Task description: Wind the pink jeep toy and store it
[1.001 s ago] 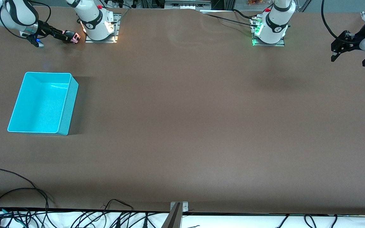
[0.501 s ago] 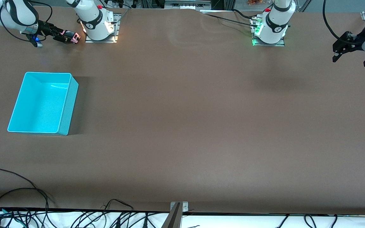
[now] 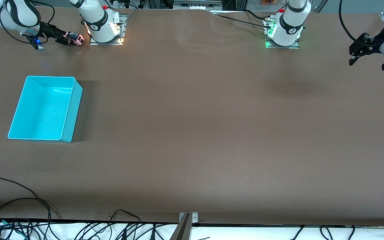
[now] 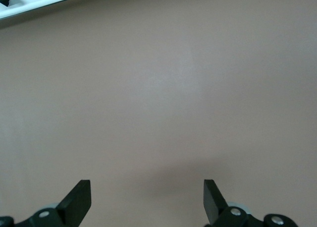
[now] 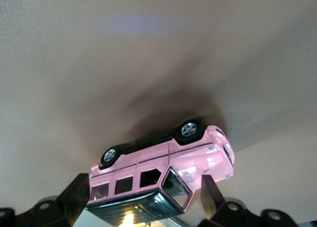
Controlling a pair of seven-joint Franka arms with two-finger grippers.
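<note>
Front view, read from the right arm's end of the table toward the left arm's end. The right gripper [image 3: 68, 37] is held low over the brown table [image 3: 192, 133], just beside the right arm's white base [image 3: 103, 25], its black fingers [image 5: 74, 197] open around the pink jeep toy [image 3: 73, 37]. In the right wrist view the pink jeep toy [image 5: 163, 170] is a small boxy car with a glossy light pink body, a dark shiny roof, dark tinted side windows and black tyres on silver hubs; the fingers stand open on either side of it at the roof end, and its wheels point away from the wrist camera toward the tabletop. Whether the wheels touch the surface cannot be told. Nearer to the front camera than the gripper, a turquoise bin [image 3: 70, 115] stands on the table: a rectangular, smooth-walled plastic tub with rounded corners, an open top and a faintly speckled floor, well apart from the toy. The table surface is matte, uniform and brown, with soft shadows. Toward the left arm's end stands the left arm's white base [image 3: 283, 28], lit green at one side. The left gripper [image 3: 370, 61] waits in the air over the table's edge at that end, its black wedge-shaped fingers [image 4: 79, 199] spread wide apart and holding nothing.
</note>
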